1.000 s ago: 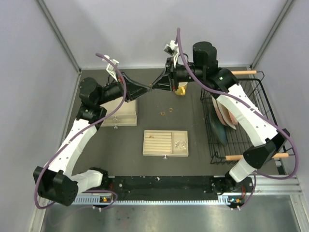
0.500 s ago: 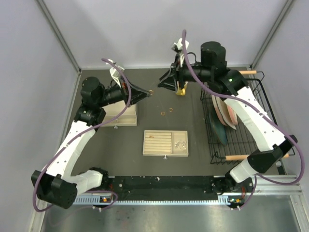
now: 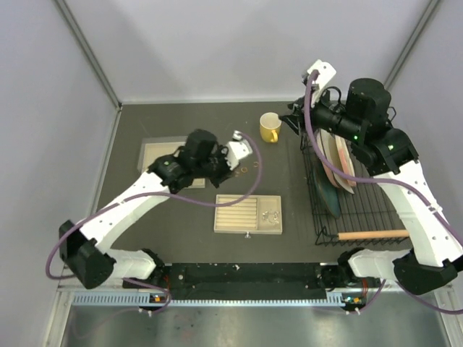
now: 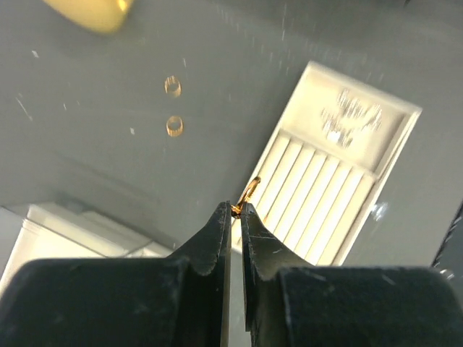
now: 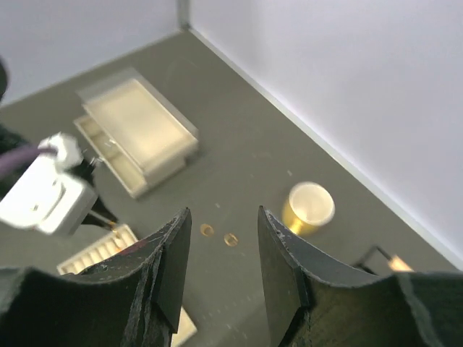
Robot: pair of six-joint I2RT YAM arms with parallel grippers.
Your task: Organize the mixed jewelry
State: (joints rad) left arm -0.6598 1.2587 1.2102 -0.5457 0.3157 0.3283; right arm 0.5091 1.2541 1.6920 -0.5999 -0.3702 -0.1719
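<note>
**Left wrist view.** I have the left jaws clenched on a small gold ring (image 4: pixel 248 194). They pinch it by its lower rim at the very tips, so most of the ring stands out beyond them. Just ahead and to the right of these tips lies the cream jewelry box (image 4: pixel 327 189) on the dark table (image 4: pixel 87 159). Its slotted section is nearest the jaws. Its open compartment, farther off, holds the silvery cluster (image 4: pixel 352 116). Ahead and to the left of the tips, apart from the box, a nearer loose ring (image 4: pixel 174 126) and a farther loose ring (image 4: pixel 173 86) lie on the table. The yellow mug (image 4: pixel 90 11) is a blur beyond them.

**Right wrist view.** I have the right jaws released, with nothing between them, held high over the table. The two loose rings show far below, in the gap between the jaws. The mug (image 5: pixel 307 207) stands just right of that gap, and a cream drawer box (image 5: pixel 137 130) lies well ahead to the left.

**Overhead view.** The right jaws hang near the far corner of the wire rack (image 3: pixel 369 210).
</note>
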